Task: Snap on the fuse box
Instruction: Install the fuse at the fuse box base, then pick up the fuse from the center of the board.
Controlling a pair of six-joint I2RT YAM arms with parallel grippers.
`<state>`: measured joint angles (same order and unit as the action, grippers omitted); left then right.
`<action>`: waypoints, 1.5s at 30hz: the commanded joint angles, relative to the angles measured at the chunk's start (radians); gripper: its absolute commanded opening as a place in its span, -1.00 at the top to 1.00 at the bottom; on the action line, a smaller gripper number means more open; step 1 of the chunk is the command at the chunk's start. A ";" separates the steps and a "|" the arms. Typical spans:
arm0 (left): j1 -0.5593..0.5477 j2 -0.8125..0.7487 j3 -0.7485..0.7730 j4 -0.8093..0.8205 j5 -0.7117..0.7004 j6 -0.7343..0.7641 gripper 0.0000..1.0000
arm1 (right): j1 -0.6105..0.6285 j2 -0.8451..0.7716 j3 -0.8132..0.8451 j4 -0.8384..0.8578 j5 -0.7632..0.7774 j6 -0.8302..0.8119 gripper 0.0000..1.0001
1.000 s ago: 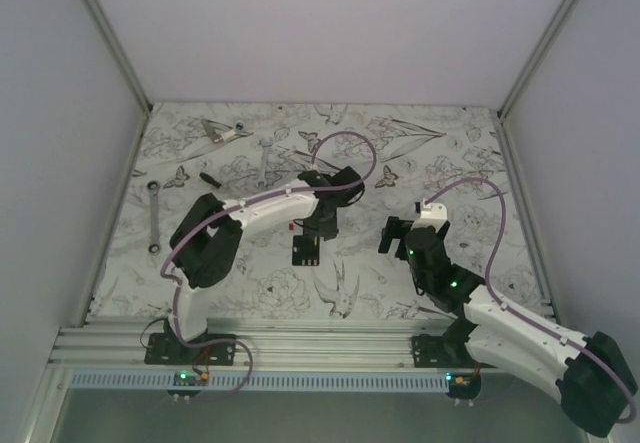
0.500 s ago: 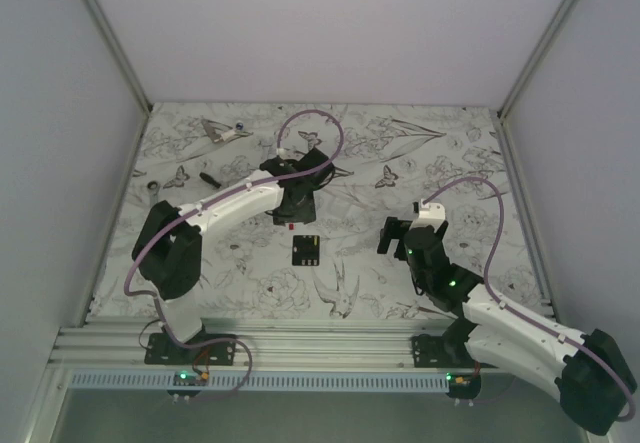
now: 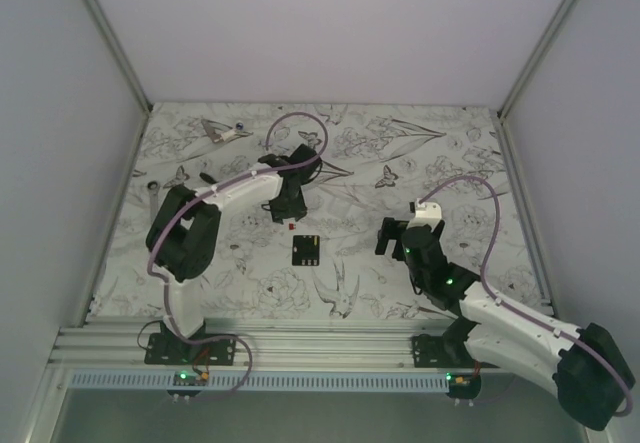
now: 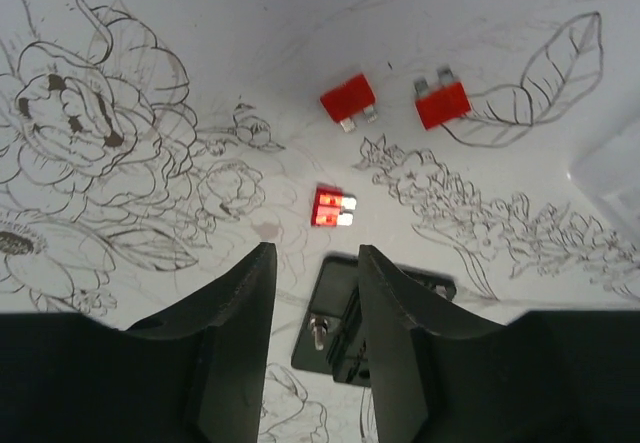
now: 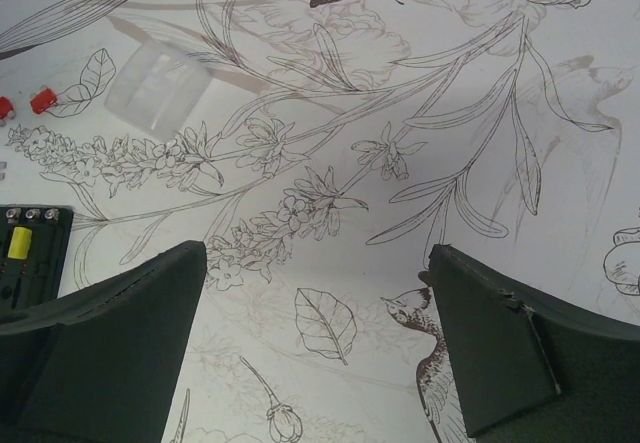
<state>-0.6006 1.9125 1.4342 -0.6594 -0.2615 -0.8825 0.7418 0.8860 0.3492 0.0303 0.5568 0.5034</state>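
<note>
The fuse box [image 3: 305,251] lies flat between the arms, untouched. The left gripper [image 3: 290,213] has pulled back from it to the far side and hovers part-open and empty over a loose red fuse [image 4: 333,206], probably to fetch it. The right gripper [image 3: 390,235] waits to the right, spread wide, empty.

The bench [image 3: 450,153] is white, printed all over with black line drawings of flowers, butterflies and birds. The fuse box [image 3: 305,251] is black, with a yellow speck in its slots. At its twelve o'clock lie small bright red fuses [image 4: 348,98] with silvery prongs. Near them sits a clear, colourless lid [image 5: 158,80]. The left arm [image 3: 235,191] and right arm [image 3: 510,323] are white with black joints, each trailing a lilac cable [image 3: 300,123].
</note>
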 commanded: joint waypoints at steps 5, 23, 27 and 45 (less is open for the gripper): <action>0.033 0.042 -0.060 0.035 0.057 0.002 0.20 | -0.004 0.004 0.014 0.041 0.000 -0.011 -0.99; 0.056 0.042 -0.145 0.037 0.024 0.019 0.16 | -0.005 0.003 0.014 0.041 -0.004 -0.012 -0.99; 0.079 0.011 -0.173 0.037 0.008 0.022 0.15 | -0.005 -0.002 0.014 0.041 -0.005 -0.013 -0.99; 0.013 0.032 -0.062 0.033 0.018 0.040 0.04 | -0.005 -0.009 0.014 0.035 -0.007 -0.014 -1.00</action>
<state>-0.5884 1.9038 1.3174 -0.5842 -0.2226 -0.8646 0.7418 0.8963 0.3492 0.0452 0.5476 0.4858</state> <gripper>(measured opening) 0.477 0.998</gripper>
